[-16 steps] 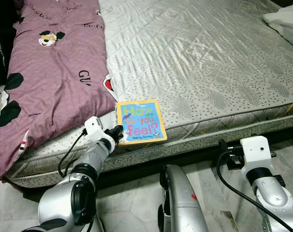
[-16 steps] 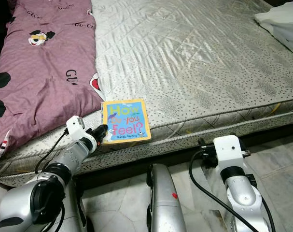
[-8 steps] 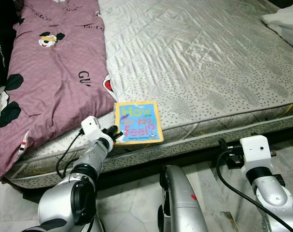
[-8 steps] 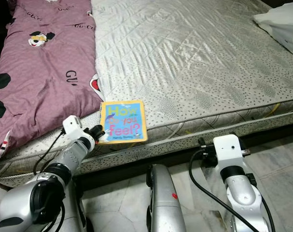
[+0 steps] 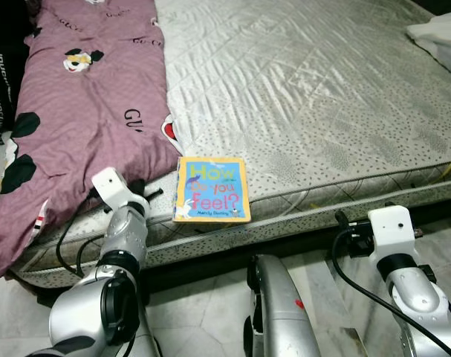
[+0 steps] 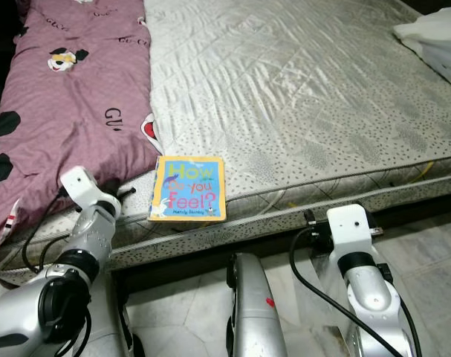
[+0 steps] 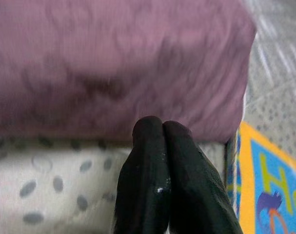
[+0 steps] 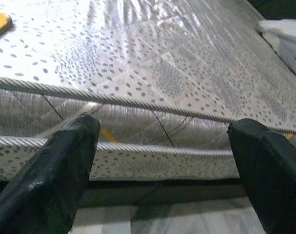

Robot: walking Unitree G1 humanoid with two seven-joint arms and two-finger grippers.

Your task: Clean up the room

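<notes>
Left gripper [image 5: 145, 195] is swinging off the book [image 5: 211, 189] toward the quilt [image 5: 84, 104], fingers pressed together, right gripper's [image 8: 162, 161] spread; book is lying at the bed [image 5: 322, 111] edge, likely needing regrasping.

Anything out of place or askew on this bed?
Yes: a children's book lies at the mattress front edge, beside the bunched purple blanket. The left gripper, fingers shut, points at the blanket's corner next to it.
</notes>
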